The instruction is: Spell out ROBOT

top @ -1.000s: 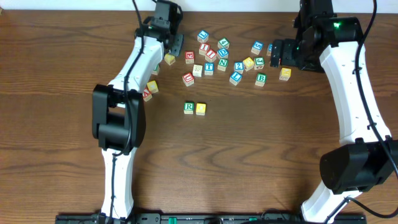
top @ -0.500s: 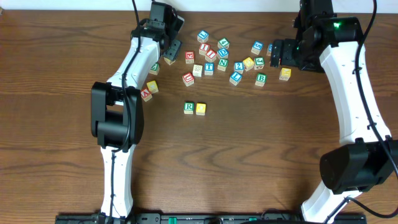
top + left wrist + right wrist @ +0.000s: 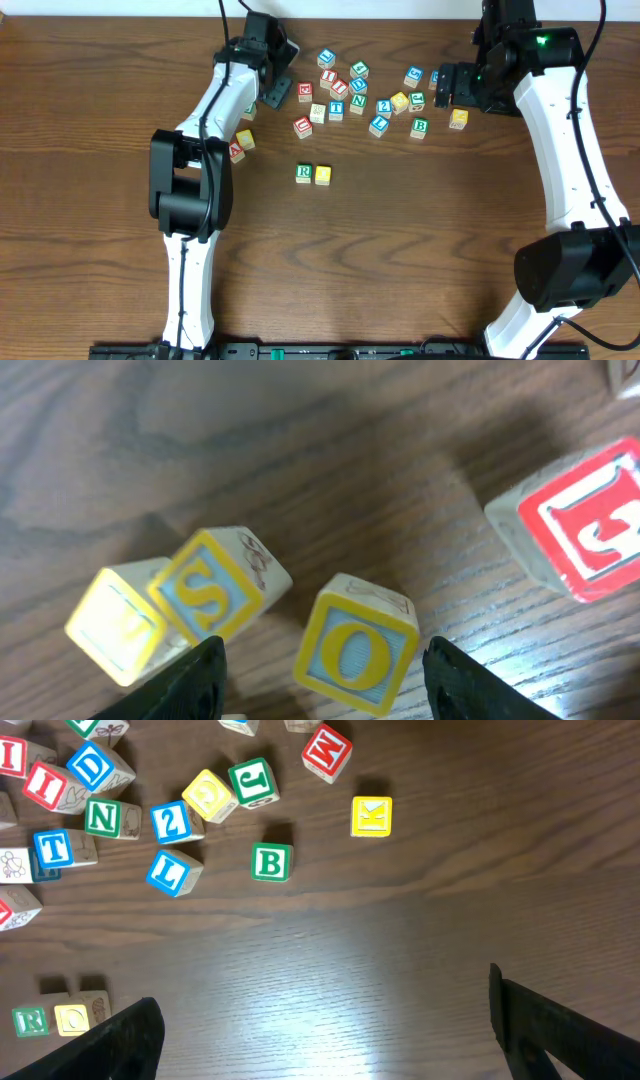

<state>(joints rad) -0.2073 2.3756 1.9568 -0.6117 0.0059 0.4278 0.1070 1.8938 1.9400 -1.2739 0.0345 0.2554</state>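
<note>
A green R block (image 3: 304,172) and a yellow O block (image 3: 323,175) stand side by side in the middle of the table; both show in the right wrist view, R (image 3: 30,1019) and O (image 3: 72,1017). My left gripper (image 3: 277,82) is open and low over a second yellow O block (image 3: 355,650), which lies between its fingers (image 3: 325,665). A yellow S block (image 3: 215,595) lies just left of it. A green B block (image 3: 269,861) and a blue T block (image 3: 52,847) lie in the pile. My right gripper (image 3: 320,1020) is open and empty, high above bare table.
Several loose letter blocks are scattered at the back centre (image 3: 360,95). A red block (image 3: 585,525) lies right of the left gripper. A yellow K block (image 3: 371,816) sits apart at the right. Two blocks (image 3: 240,145) lie beside the left arm.
My left gripper has shifted slightly down by the yellow block at the pile's left edge. The right arm and the R and O pair have not moved.
</note>
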